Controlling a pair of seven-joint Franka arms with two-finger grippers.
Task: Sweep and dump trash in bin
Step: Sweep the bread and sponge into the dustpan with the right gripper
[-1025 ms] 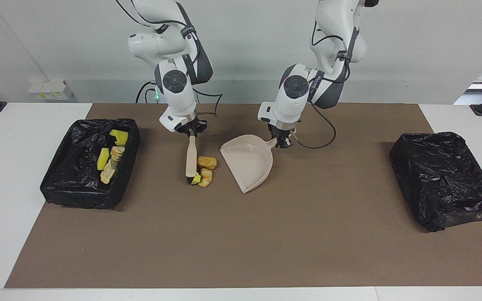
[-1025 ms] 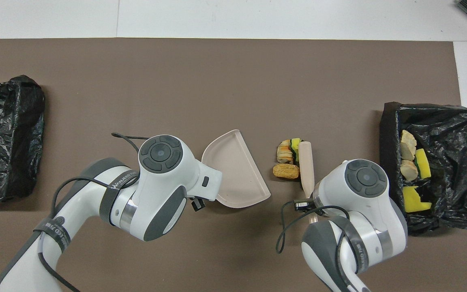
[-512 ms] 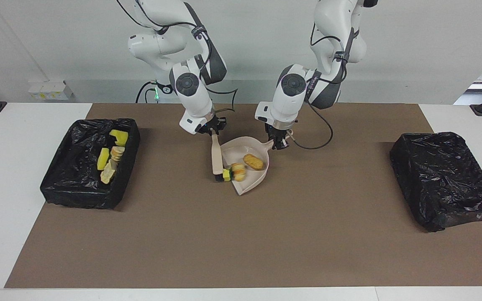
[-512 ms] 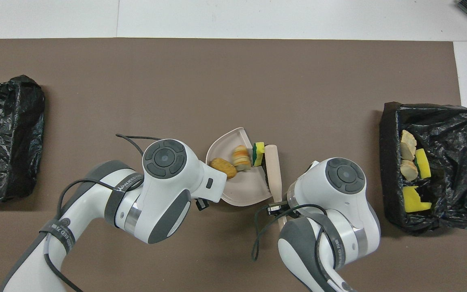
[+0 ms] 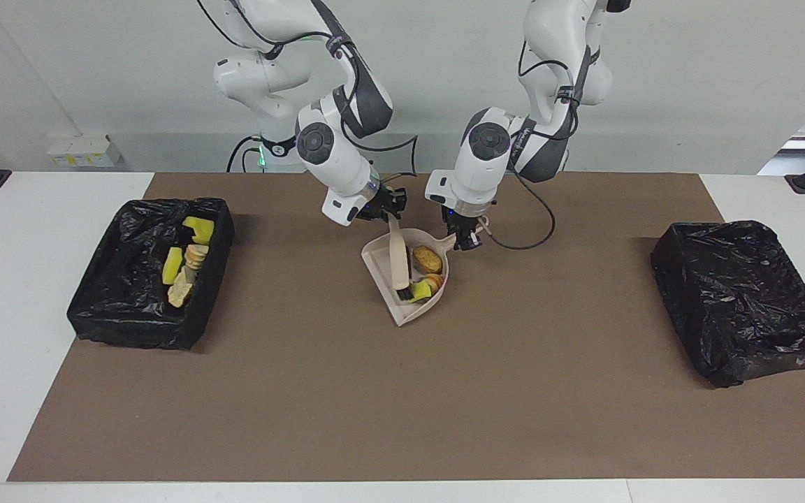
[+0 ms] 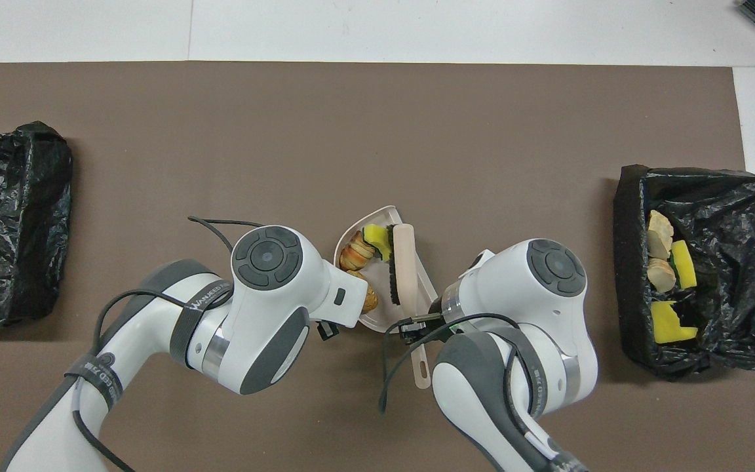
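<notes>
A beige dustpan lies mid-table with its handle in my shut left gripper. Three pieces of trash lie in the pan: a tan-orange chunk, a croissant-like piece and a yellow-green sponge piece. My right gripper is shut on the handle of the beige brush, whose bristled head is inside the pan against the pieces. The black-lined bin at the right arm's end of the table holds several more scraps. In the overhead view the left arm covers its own gripper.
A second black-bagged bin sits at the left arm's end of the table, with no scraps showing in it. A brown mat covers the table. Cables hang from both wrists near the pan.
The right gripper dragged the brush toward the left arm's end, pushing the three pieces off the mat into the dustpan. The pan shifted slightly toward the brush.
</notes>
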